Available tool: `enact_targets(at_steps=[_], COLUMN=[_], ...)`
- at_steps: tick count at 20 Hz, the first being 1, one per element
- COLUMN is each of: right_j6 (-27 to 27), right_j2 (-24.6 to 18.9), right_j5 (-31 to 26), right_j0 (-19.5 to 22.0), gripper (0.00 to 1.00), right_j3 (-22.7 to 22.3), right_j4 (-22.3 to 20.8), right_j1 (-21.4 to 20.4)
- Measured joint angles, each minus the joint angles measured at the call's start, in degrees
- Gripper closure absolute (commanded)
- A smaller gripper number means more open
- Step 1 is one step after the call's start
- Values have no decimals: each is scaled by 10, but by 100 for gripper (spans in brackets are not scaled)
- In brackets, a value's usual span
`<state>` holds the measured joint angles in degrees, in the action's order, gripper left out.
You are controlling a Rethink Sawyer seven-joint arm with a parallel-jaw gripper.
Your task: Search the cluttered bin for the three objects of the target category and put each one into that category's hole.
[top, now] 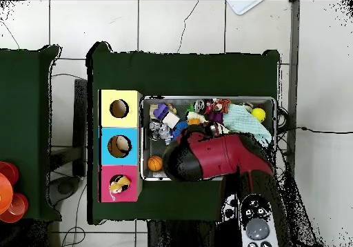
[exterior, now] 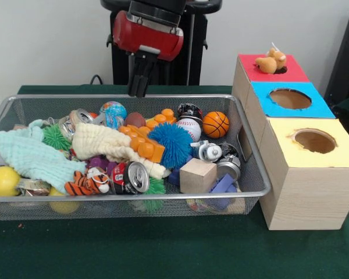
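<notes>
The silver mesh bin (exterior: 163, 97) is full of clutter and also shows in the overhead view (top: 207, 100). My gripper (exterior: 139, 91) hangs shut and empty above the bin's far rim; in the overhead view the red arm (top: 214, 154) hides it. A tan-brown plush animal (exterior: 271, 61) lies on the red box top (exterior: 250, 68), over the hole (exterior: 281, 70); it also shows in the overhead view (top: 119, 184). An orange tiger-striped plush (exterior: 84, 183) lies in the bin's front left, by a soda can (exterior: 131, 177). I cannot make out a third plush.
The blue-topped hole (exterior: 289, 99) and the yellow-topped hole (exterior: 314, 140) stand in line with the red one. The bin holds an orange basketball (exterior: 215, 124), a blue spiky ball (exterior: 175, 143), a baseball (exterior: 190, 128), a wooden block (exterior: 198, 175), a mint cloth (exterior: 32, 154) and a yellow ball (exterior: 1, 181).
</notes>
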<state>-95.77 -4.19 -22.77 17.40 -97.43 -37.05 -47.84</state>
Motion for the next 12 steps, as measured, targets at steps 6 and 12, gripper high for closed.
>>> enact_targets(at_steps=[6,12], right_j6=[0,0], right_j2=[-7,-26], right_j5=[14,23], right_j0=[10,35], gripper=[100,100], right_j3=[7,25], right_j4=[-21,-44], right_j1=[2,16])
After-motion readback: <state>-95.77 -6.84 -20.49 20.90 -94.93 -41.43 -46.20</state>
